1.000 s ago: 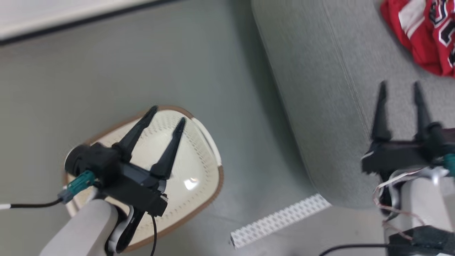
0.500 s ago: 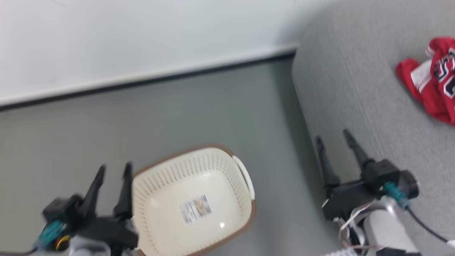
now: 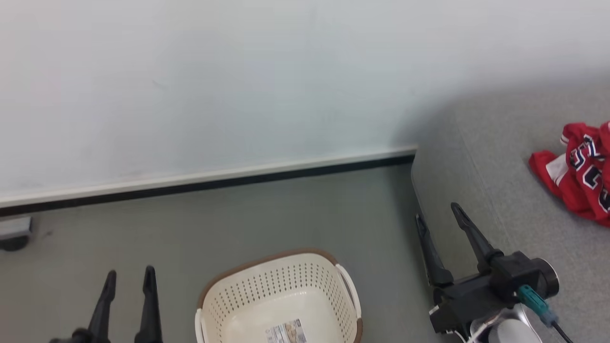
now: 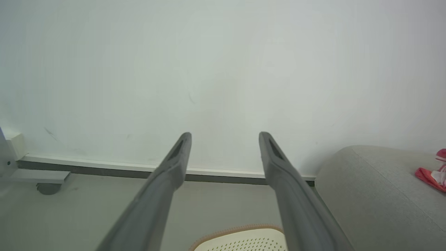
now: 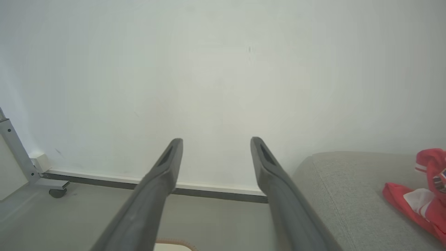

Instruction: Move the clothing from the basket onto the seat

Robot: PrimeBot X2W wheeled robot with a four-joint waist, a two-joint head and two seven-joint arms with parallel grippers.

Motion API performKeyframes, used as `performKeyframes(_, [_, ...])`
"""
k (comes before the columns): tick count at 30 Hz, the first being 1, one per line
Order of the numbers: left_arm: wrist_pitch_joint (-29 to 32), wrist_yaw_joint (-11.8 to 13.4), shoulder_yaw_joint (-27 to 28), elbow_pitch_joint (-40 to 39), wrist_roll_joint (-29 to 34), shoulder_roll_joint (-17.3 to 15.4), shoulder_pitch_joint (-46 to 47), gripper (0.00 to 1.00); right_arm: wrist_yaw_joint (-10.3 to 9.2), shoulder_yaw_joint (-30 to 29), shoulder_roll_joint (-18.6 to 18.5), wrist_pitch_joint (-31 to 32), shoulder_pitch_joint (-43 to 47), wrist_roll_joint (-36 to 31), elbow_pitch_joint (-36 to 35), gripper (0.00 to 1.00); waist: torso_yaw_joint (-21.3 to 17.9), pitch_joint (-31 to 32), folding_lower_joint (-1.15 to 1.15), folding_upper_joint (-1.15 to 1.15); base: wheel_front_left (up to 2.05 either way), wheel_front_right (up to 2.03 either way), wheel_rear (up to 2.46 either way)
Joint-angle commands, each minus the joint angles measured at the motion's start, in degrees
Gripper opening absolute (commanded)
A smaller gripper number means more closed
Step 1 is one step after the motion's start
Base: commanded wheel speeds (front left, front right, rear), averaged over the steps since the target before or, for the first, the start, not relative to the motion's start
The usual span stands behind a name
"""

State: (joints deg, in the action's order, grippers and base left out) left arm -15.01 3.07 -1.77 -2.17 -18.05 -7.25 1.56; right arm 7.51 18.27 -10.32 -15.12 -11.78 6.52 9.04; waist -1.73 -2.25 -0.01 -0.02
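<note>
We are holding the left claw (image 3: 130, 275) and the right claw (image 3: 437, 212) with fingers spread and empty, the left beside the basket (image 3: 286, 286), the right at the edge of the seat (image 3: 500, 200). The clothing (image 3: 579, 174) is lying crumpled on the seat, well apart from the basket, whose visible floor is showing only a label (image 3: 286, 332). The risk, we are judging: the pile is running past the head view's edge, so a garment sliding off could be going unseen.
</note>
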Motion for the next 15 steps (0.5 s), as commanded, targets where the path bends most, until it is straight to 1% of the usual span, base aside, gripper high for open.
performKeyframes(1, [-0.2,-1.0,0.6,-0.7,1.6,0.2,-2.1,1.00,-0.02,-0.2,-0.1,0.0,1.7,-0.1,-1.3,1.00,1.6,3.4,0.01,0.02,0.00,0.00,0.00])
performKeyframes(5, [-0.2,-3.0,1.6,-1.5,4.9,1.3,-5.9,1.00,-0.02,-1.2,0.0,0.0,5.0,0.0,-5.2,1.00,1.6,4.9,0.01,0.02,0.00,0.00,0.00])
performKeyframes(8, [-0.2,-4.0,2.7,-1.9,6.4,1.8,-8.2,1.00,-0.02,-1.9,0.0,0.0,8.0,0.2,-7.4,1.00,1.5,5.8,0.01,0.02,0.00,0.00,0.00])
performKeyframes(15, [-0.2,-5.8,4.0,-3.2,9.9,2.9,-11.9,1.00,-0.02,-3.8,0.0,0.0,13.6,0.4,-8.6,1.00,1.4,6.5,0.01,0.02,0.00,0.00,0.00])
